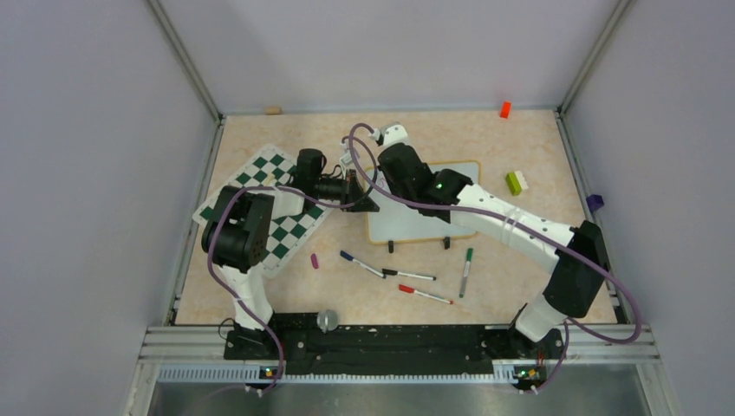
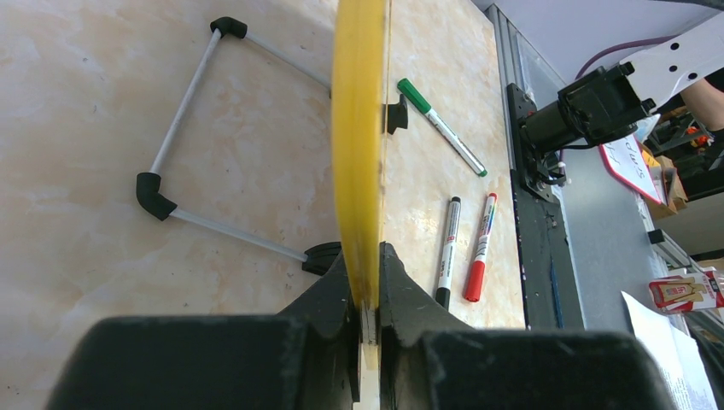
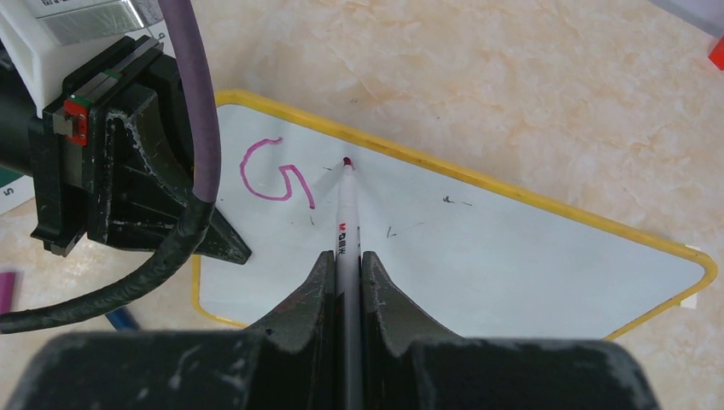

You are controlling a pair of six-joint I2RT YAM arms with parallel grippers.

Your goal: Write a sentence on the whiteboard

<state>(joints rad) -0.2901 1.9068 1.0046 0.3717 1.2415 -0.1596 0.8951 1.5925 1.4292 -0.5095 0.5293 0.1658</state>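
While left gripper (image 2: pixel 367 256) clamps whiteboard (image 3: pixel 478 248) frame, right gripper (image 3: pixel 346 256) pinches marker (image 3: pixel 345 201) — tip on board beside purple G (image 3: pixel 273 175)

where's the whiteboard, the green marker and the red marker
whiteboard (image 3: pixel 512 248): right wrist view, bare white face
green marker (image 2: pixel 444 129): left wrist view, mid barrel
red marker (image 2: pixel 481 248): left wrist view, mid barrel

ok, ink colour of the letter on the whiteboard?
Magenta-pink, one letter on the whiteboard; right wrist view shows it best.
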